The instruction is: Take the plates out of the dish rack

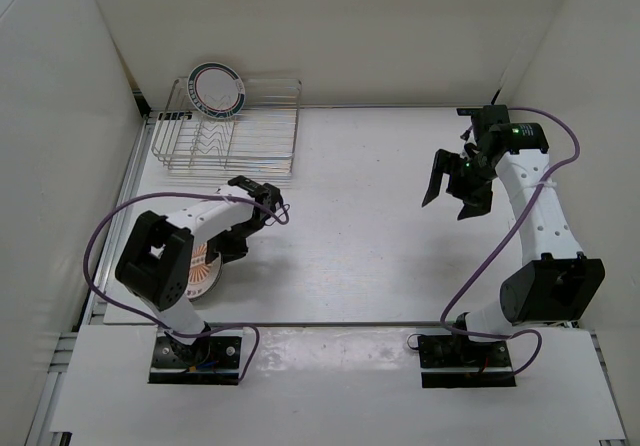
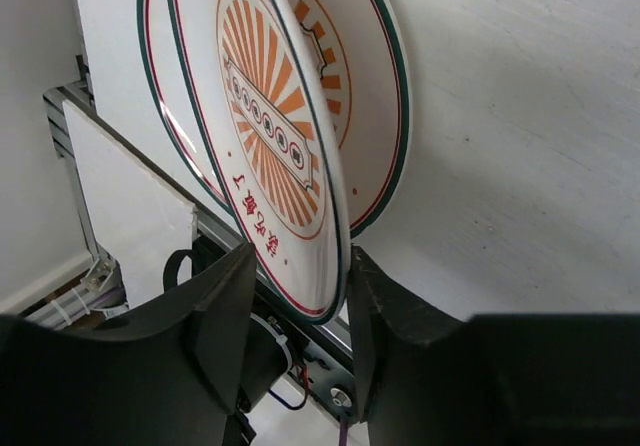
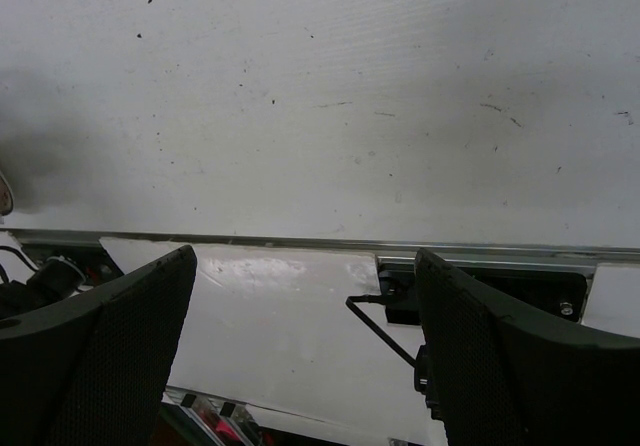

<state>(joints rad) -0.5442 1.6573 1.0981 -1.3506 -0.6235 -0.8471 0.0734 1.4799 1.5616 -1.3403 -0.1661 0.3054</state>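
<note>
The only writing is on the plate between the left jaws: a short row of red characters under its orange sunburst, too slanted to read, and a banded strip of small round marks across the centre.

The left jaws are opening around this plate's lower rim, one finger on each side. The plate stands nearly on edge and leans over a second plate (image 2: 375,86). That one has the same sunburst with teal and red rim rings and lies flat on the counter (image 2: 520,166). Both plates are well out from the dish rack (image 1: 250,136), toward the near edge of the counter on the rack's side.

A ringed plate (image 1: 216,90) still stands upright in the rack at its far left corner.

The right jaws are spread wide and hold nothing. They hang above bare counter, well apart from the rack on its right.
</note>
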